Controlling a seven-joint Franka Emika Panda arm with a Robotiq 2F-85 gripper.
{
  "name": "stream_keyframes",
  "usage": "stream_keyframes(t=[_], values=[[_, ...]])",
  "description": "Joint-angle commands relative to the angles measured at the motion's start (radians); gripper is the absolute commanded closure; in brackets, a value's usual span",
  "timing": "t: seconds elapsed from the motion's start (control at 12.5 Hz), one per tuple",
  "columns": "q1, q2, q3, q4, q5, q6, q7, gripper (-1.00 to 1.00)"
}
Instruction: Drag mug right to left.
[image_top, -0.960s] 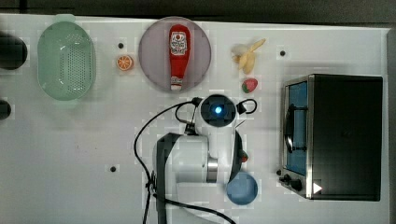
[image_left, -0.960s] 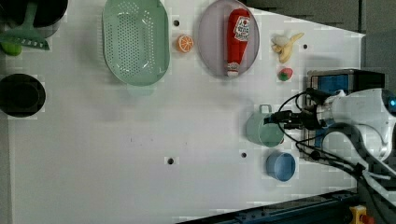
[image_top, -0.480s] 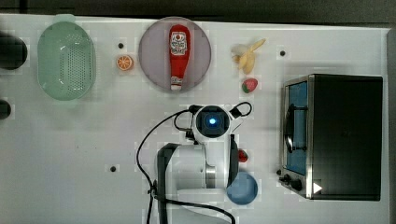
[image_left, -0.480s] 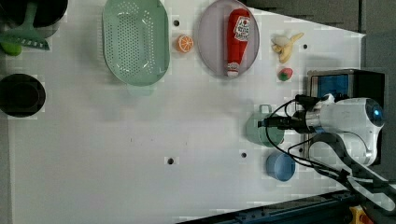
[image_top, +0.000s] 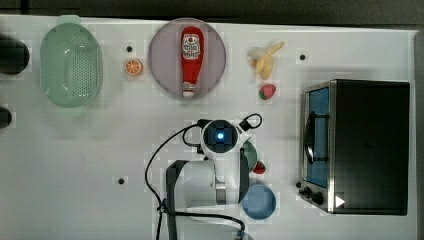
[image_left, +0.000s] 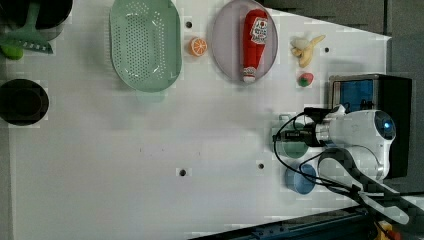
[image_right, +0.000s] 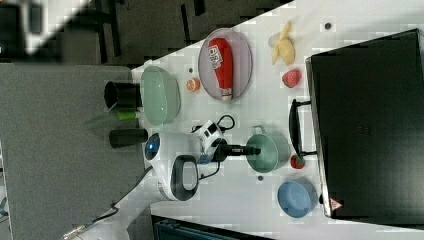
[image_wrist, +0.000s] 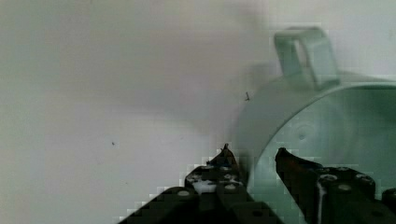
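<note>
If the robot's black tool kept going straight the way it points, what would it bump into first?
The tool is already at the teal-green round mug, one finger outside the wall and the other inside. Going straight on, it would probably meet the mug's wall or inside bottom first, though depth is hard to judge.

You get the top view straight down over the gripper (image_wrist: 254, 163); the left view and right view look steeply down from opposite sides of it. All share the mug (image_right: 270, 149), which the wrist view sees close.
</note>
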Motion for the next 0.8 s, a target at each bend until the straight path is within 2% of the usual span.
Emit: stream_keyframes(t=[0.08, 0.48, 0.8], values=[[0.004, -0.013, 0.004, 0.012, -0.003, 0.011, -0.036, 0.65], [0.050, -0.013, 0.058, 0.014, -0.003, 0.029, -0.011, 0.65], [0.092, -0.008, 0.119, 0.017, -0.003, 0.028, 0.207, 0.65]])
